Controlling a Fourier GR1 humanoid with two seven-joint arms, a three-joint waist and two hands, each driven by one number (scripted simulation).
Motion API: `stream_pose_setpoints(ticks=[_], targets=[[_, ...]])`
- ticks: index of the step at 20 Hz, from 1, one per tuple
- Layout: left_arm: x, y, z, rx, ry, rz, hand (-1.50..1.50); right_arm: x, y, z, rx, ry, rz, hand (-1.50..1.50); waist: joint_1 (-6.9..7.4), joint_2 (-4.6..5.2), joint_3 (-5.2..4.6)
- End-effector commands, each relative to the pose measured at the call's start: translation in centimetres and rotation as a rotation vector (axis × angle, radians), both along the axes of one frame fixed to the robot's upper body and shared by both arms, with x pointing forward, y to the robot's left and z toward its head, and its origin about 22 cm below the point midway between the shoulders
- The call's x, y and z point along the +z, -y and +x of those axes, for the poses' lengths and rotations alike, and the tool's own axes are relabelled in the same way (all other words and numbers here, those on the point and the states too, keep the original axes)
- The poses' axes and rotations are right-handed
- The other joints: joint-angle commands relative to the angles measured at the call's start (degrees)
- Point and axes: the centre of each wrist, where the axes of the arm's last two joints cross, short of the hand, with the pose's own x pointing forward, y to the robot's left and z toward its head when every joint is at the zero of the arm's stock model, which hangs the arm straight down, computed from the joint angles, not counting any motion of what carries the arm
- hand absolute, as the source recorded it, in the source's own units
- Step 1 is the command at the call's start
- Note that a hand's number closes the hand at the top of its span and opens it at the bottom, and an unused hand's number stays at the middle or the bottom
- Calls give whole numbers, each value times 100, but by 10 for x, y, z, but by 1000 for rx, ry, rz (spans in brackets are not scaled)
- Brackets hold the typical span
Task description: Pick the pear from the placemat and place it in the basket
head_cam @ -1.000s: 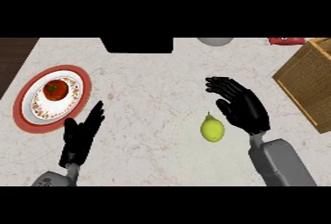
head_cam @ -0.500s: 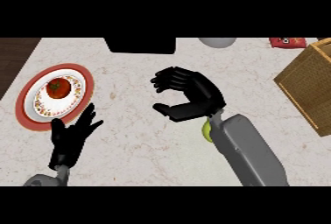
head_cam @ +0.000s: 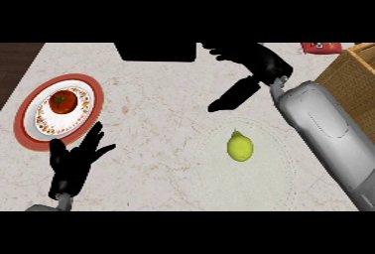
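**Q:** Right hand, position and state?

**A:** My right hand (head_cam: 256,62) hung above the far part of the tabletop (head_cam: 161,104), near the dark block (head_cam: 155,51) at the back edge. Its fingers were extended to the left, with the thumb (head_cam: 233,95) stretched down and to the left. It gripped nothing. My grey forearm (head_cam: 326,134) ran from the lower right edge up to it.

**Q:** And the pear?

**A:** The pear (head_cam: 239,147), yellow-green, stem end pointing away from me, lay on a pale round placemat (head_cam: 282,168) whose outline barely showed against the marble. It sat below my right hand and apart from it, just left of my forearm.

**Q:** The basket?

**A:** The basket (head_cam: 350,79), brown and woven, stood at the right edge, partly cut off, beside my forearm.

**Q:** The left hand?

**A:** My left hand (head_cam: 73,161) rested at the lower left, fingers spread and pointing up. Beyond it stood a patterned plate (head_cam: 45,121) on a red placemat (head_cam: 22,131), carrying a tomato (head_cam: 63,100).
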Motion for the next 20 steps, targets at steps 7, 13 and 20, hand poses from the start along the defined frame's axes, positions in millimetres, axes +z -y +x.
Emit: stream_pose_setpoints(ticks=[7,13,20], targets=[[-26,-10,-24,18,-147,46,0,136,84,30,141,-37,-412,-150,91,126,-37],[-19,3,-24,12,-136,29,0,153,90,42,313,-205,-574,-150,154,111,-32],[-35,-7,-30,16,-165,56,0,147,108,47,376,-250,-588,-150,16,114,-29]])
